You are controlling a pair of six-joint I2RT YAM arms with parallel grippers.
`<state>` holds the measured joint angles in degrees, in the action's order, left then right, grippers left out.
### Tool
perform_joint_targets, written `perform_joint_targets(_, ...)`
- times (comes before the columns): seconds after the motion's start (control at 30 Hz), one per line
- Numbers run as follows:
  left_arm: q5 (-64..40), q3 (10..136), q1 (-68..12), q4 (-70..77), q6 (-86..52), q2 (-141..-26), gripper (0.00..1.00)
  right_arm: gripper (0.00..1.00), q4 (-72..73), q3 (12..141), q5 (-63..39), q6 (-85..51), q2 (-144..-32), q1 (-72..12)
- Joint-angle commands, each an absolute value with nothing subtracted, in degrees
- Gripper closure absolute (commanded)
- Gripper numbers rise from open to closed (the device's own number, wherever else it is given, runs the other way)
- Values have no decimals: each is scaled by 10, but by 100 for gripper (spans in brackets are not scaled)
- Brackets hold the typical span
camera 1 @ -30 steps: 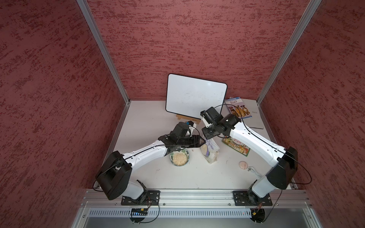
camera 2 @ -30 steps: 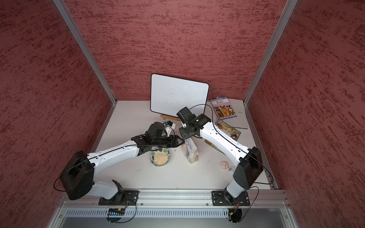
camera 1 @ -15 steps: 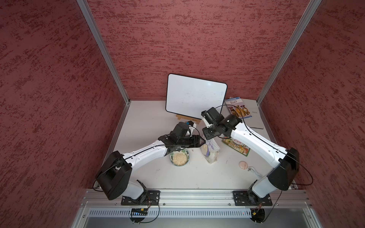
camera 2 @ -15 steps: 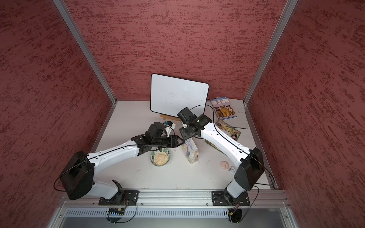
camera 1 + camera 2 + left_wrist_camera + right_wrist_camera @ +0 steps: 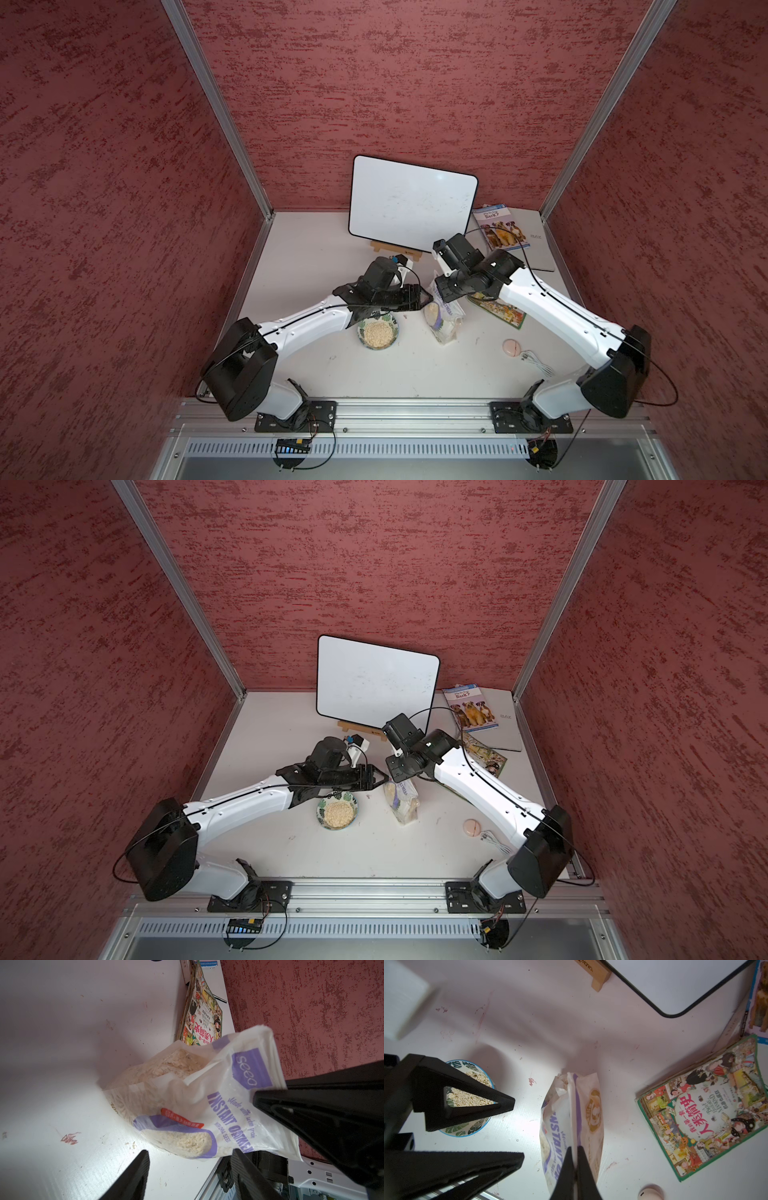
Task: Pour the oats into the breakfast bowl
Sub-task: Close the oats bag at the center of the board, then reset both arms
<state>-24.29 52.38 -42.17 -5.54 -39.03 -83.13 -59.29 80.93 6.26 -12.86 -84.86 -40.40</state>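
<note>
The oats bag (image 5: 445,322) (image 5: 402,805), clear plastic with lavender print, stands upright on the table right of the breakfast bowl. My right gripper (image 5: 574,1148) (image 5: 441,291) is shut on the bag's (image 5: 571,1109) flattened top seam. The leaf-patterned breakfast bowl (image 5: 394,323) (image 5: 320,812) (image 5: 460,1131) holds a layer of oat flakes. My left gripper (image 5: 190,1153) (image 5: 428,297) (image 5: 384,781) hangs open over the bowl's far side, its tips close to the bag (image 5: 207,1105) and not touching it. The left arm covers part of the bowl's rim in both top views.
A whiteboard (image 5: 411,203) on a wooden stand leans at the back. A dog book (image 5: 500,226) lies on a grey pad (image 5: 538,249) at back right. An illustrated book (image 5: 708,1115) lies right of the bag. Nearer the front are a pink disc (image 5: 511,347) and a white cable (image 5: 536,362).
The right gripper's jaws have closed fully on the bag's top seam. The right arm has moved slightly right and toward the front; the left arm has not moved.
</note>
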Motion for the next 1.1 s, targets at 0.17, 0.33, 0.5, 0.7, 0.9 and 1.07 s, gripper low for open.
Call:
perform_joint_targets(0.17, -238, 522, -426, -65, -390, -808, 35, 88, -585, 791, 70, -140, -811, -409)
perform_joint_targets(0.33, -213, 536, -428, -108, -363, -783, 33, 20, -541, 758, 67, -147, -748, -410)
perform_joint_targets(0.5, -104, 554, -442, -183, -300, -697, 21, 9, -454, 683, 86, -150, -624, -409)
perform_joint_targets(0.7, 163, 525, -460, -233, -238, -571, 0, 1, -304, 525, 193, -183, -448, -410)
perform_joint_targets(0.9, 411, 439, -449, -188, -158, -516, 0, 1, -204, 394, 346, -185, -351, -410)
perform_joint_targets(1.07, 367, 375, -350, -97, -109, -496, 0, 1, -103, 323, 424, -92, -367, -408)
